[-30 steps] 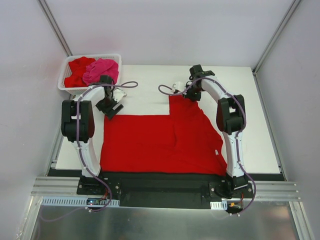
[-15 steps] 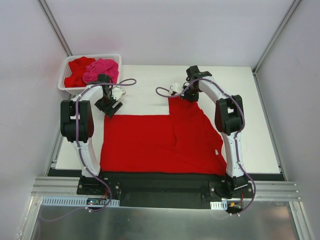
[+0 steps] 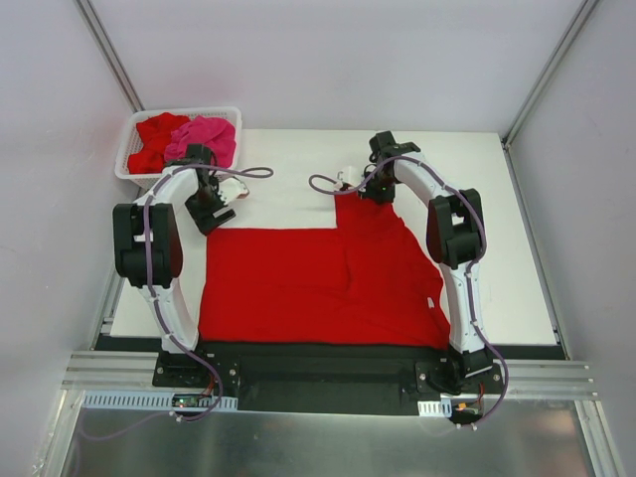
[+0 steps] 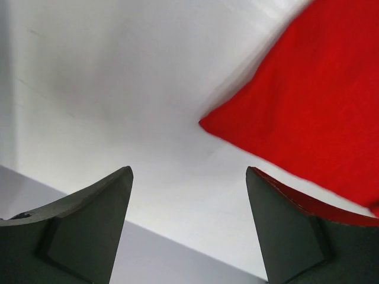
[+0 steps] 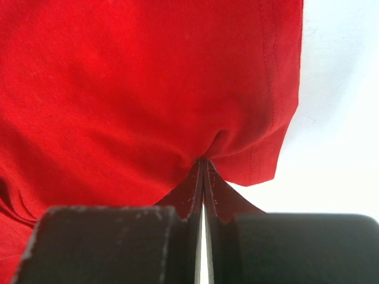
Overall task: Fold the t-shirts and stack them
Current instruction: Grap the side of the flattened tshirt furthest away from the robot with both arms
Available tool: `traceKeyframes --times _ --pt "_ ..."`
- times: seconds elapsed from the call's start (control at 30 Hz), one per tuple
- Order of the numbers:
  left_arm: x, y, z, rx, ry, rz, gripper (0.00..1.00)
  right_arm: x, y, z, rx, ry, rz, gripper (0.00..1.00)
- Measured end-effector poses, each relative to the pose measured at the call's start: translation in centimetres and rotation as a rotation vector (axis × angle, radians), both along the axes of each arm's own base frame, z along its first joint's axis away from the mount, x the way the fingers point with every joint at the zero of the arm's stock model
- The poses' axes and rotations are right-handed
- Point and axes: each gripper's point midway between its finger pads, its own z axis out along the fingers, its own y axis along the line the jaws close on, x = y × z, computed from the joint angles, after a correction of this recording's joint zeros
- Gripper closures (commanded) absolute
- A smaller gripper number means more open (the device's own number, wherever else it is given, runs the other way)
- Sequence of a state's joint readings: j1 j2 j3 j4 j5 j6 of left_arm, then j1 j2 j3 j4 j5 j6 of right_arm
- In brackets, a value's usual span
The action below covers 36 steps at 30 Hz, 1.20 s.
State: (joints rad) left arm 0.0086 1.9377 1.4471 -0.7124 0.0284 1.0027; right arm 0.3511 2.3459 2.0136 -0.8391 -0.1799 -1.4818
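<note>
L claw (image 4: 188, 170): released, empty; we aim at red t-shirt (image 4: 308, 100) corner, frame right.
R claw (image 5: 203, 161): clenched on its edge; we keep tension.

You have a white table (image 3: 288, 164) filling the middle of the top view. A red shirt (image 3: 298, 283) lies spread flat across its lower half, down to the bottom edge, with one part running up right of centre. A white basket (image 3: 184, 109) sits at the table's upper-left corner. In the left wrist view, a shirt corner lies flat at upper right.
</note>
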Motion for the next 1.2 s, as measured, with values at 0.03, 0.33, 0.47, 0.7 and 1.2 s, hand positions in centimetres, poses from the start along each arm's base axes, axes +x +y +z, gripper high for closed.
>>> traceKeyframes --times 0.03,0.33,0.47,0.7,1.2 --pt "0.1 0.1 0.3 0.007 -0.003 -0.033 0.22 -0.1 0.0 0.0 -0.001 0.002 -0.001 0.99" --pt "1.7 0.7 3.2 0.057 -0.040 -0.316 0.23 -0.8 -0.4 -0.3 -0.016 0.021 -0.011 0.99" --pt "4.5 0.2 5.8 0.044 -0.125 -0.332 0.23 -1.1 -0.5 -0.3 -0.018 0.026 -0.016 0.99" --pt "2.6 -1.0 4.2 -0.003 -0.061 -0.394 0.23 -1.3 -0.5 -0.1 -0.025 0.028 -0.025 0.99" --pt "-0.2 -2.1 1.4 -0.065 0.035 -0.477 0.23 -1.3 -1.2 -0.1 -0.059 0.022 -0.060 0.99"
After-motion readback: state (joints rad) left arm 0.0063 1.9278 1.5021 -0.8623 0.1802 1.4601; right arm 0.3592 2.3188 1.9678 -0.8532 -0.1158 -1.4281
